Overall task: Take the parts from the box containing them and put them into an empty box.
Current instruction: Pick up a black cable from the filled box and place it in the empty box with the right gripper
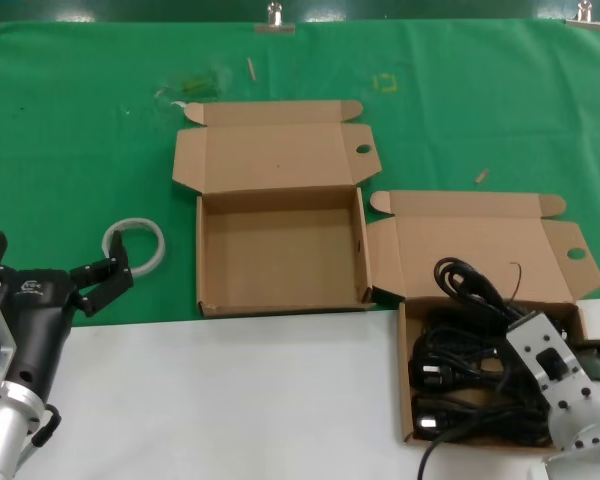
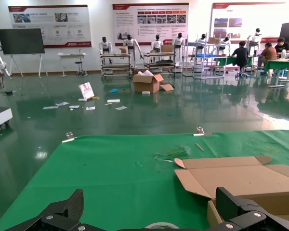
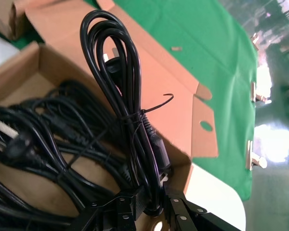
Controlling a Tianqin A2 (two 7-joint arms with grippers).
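Progress: nothing transferred yet. The empty box [image 1: 280, 250] holds no cords, so the job is barely started.

Right jaws [image 3: 151, 202] are closed on one bundled power cord [image 3: 127, 110], pinched at the lower end of its coil; the loops stand up from the jaws above the source box [image 1: 405, 330]. It isn't lifted yet, and you can't tell whether its tail is free of the rest. The other power cords [image 1: 460, 385] sit in a tangled heap just beside and below the jaws, all left to move.

Left jaws [image 1: 98, 280] are spread wide and hold nothing, parked over the worktop edge with the white tape ring [image 1: 135, 245] just beyond the tips and the empty box off to one side.

View differences:
- Head view gives you both boxes side by side and the gap the cord must cross, but the right arm hides the grip itself.
- Right wrist view shows the pinch, the tie around the bundle and a plug in the heap.
- Left wrist view only confirms the open left fingers [image 2: 62, 211]; it shows the empty box's lid, no cords.
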